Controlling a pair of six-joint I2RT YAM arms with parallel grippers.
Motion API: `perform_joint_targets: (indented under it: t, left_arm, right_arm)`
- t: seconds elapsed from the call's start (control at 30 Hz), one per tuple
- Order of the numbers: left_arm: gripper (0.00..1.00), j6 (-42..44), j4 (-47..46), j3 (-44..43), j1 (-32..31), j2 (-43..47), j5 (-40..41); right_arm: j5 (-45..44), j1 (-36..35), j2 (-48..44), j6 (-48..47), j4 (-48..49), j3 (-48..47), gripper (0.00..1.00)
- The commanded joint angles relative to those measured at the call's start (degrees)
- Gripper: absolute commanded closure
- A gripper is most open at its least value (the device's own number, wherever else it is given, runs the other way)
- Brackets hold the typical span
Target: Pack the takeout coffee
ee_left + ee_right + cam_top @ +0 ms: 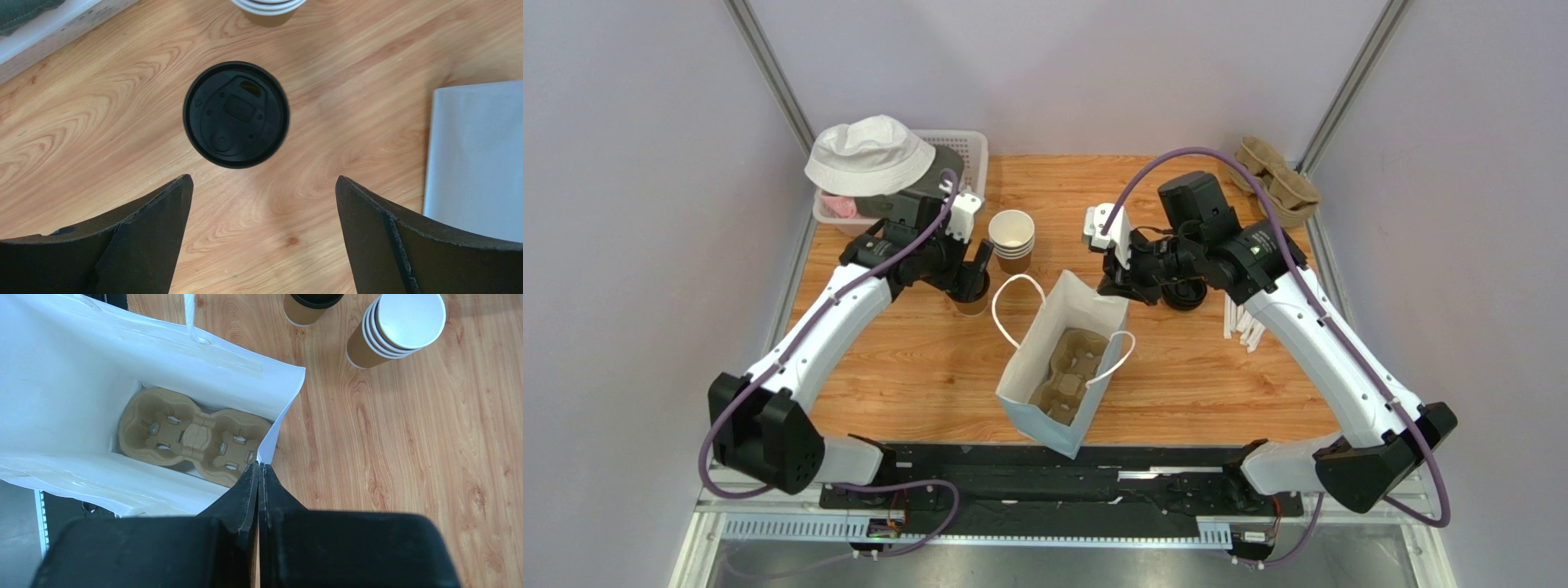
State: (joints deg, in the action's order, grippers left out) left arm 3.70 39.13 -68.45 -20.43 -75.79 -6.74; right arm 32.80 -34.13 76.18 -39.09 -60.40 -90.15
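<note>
The takeout coffee (236, 114), a brown paper cup with a round black lid, stands upright on the wooden table left of the bag (967, 304). My left gripper (261, 180) hovers above it, open wide with nothing between its fingers (153, 239); the lid lies just beyond the fingertips. The white paper bag (1063, 368) stands open mid-table with a cardboard cup carrier (193, 436) at its bottom. My right gripper (261, 468) is shut on the bag's back rim (1122, 279). The coffee also shows at the top of the right wrist view (310, 306).
A stack of lidless paper cups (1011, 233) stands right behind the coffee. Loose black lids (1185, 294) and white sticks (1244, 325) lie right of the bag. A basket (971, 147) with a white hat (869, 153) is back left; spare carriers (1277, 178) sit back right.
</note>
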Motion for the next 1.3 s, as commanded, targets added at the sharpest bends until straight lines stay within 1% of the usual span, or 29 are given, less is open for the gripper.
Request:
perform_joint_targets:
  t: [0.0,0.2,0.4,0.6,0.73,0.93,1.27]
  left_arm:
    - [0.04,4.0,1.4,-5.2,0.5,-4.6,4.7]
    - [0.02,5.3,1.1,-8.9,0.6,-10.9,4.7]
    - [0.02,5.3,2.3,-10.0,0.6,-14.3,3.6]
    - [0.01,4.8,2.3,-9.1,0.7,-13.7,3.2]
    - [0.01,4.6,2.1,-8.5,0.8,-13.1,3.7]
    - [0.01,4.4,1.8,-8.3,0.9,-13.1,3.8]
    - [0.01,4.5,2.4,-9.8,1.7,-15.7,4.0]
  right_arm:
    - [0.6,-0.3,-0.8,-0.3,4.1,0.8,1.00]
    - [0.9,-0.3,-1.2,-1.5,4.7,1.5,1.00]
    - [2.4,-0.2,-4.1,-5.0,8.7,5.1,1.00]
    - [4.6,-0.1,-8.2,-7.0,15.0,8.6,1.00]
    - [8.4,-0.1,-11.1,-8.3,19.0,11.0,1.00]
    - [9.3,-0.1,-12.1,-11.1,18.8,12.1,1.00]
    - [7.6,0.1,-10.6,-10.4,18.8,13.0,1.00]
